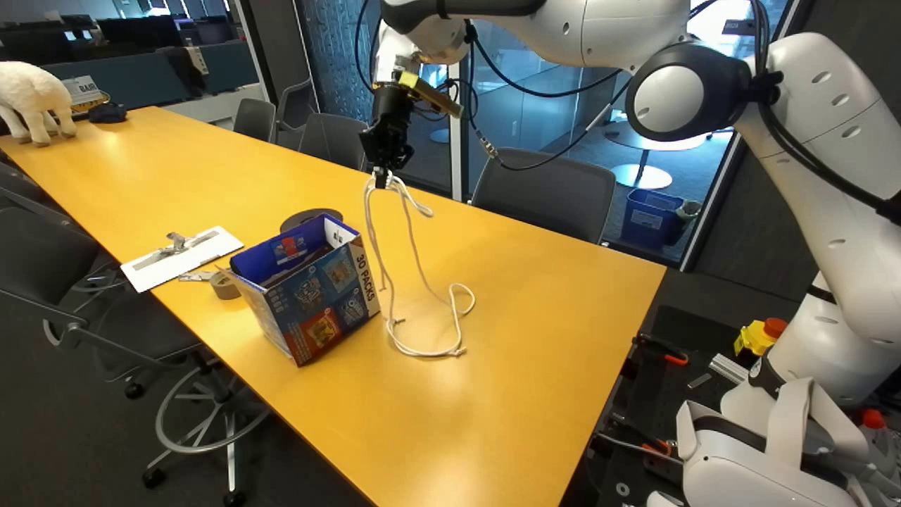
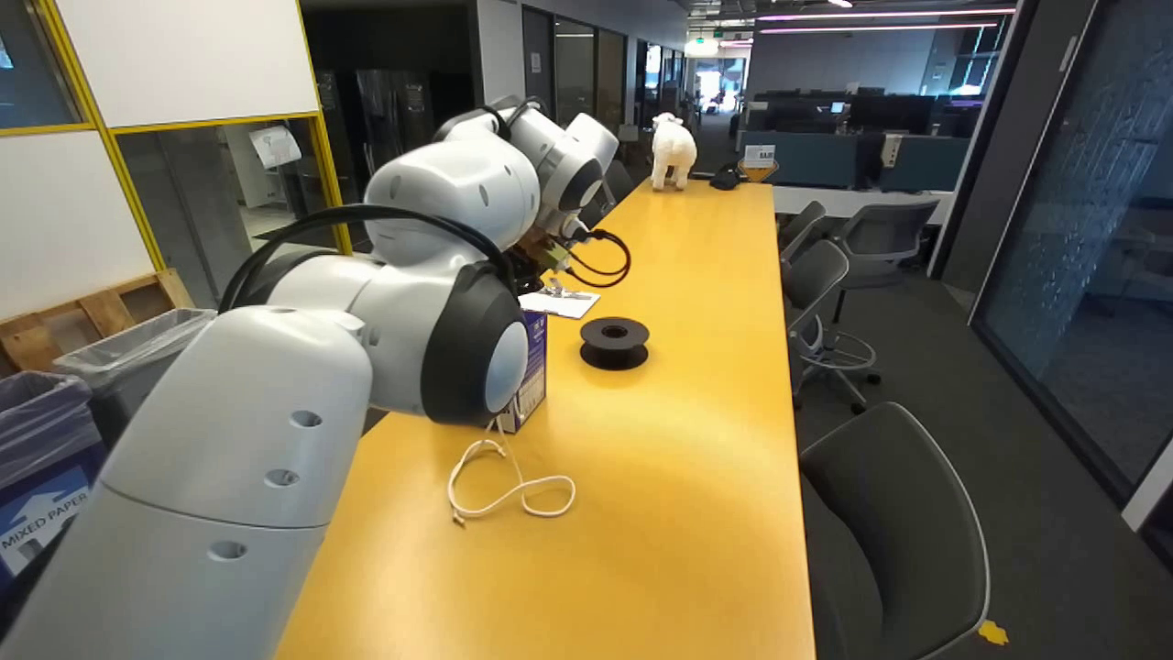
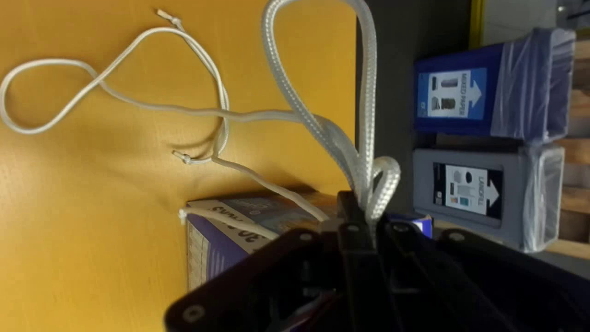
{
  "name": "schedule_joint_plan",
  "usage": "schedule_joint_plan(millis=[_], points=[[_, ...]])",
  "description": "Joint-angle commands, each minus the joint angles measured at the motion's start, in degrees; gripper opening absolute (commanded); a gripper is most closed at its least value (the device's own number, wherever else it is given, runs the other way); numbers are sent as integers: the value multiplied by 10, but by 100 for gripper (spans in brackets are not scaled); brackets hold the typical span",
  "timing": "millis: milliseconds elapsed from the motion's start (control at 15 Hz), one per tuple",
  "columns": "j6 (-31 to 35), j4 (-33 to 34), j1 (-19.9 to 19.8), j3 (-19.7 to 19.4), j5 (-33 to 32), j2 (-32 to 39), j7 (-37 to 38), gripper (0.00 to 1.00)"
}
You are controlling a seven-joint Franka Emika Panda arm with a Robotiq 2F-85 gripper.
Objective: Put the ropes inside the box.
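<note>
I note the black, slim-fingered gripper (image 1: 381, 180) clenched on white braided ropes (image 3: 224, 112), their lower loops lying on the orange wooden table (image 1: 521, 345) right of the open blue printed cardboard box (image 1: 310, 296). Insufficient lift could snag trailing ends on the box's rim or tip it. Ropes appear limp, loosely crossed, knotted at visible tips.

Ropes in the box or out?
Out. The hand pinches the ropes above the table, and their lower loops lie on it beside the box.

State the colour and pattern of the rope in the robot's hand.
Whitish, with a fine braided pattern; the rope shows best in the wrist view.
</note>
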Motion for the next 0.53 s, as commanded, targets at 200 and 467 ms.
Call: schedule_joint_plan(millis=[200, 467], points=[[82, 162, 41, 3, 41, 78, 208, 1], [184, 190, 71, -6, 29, 98, 307, 1]])
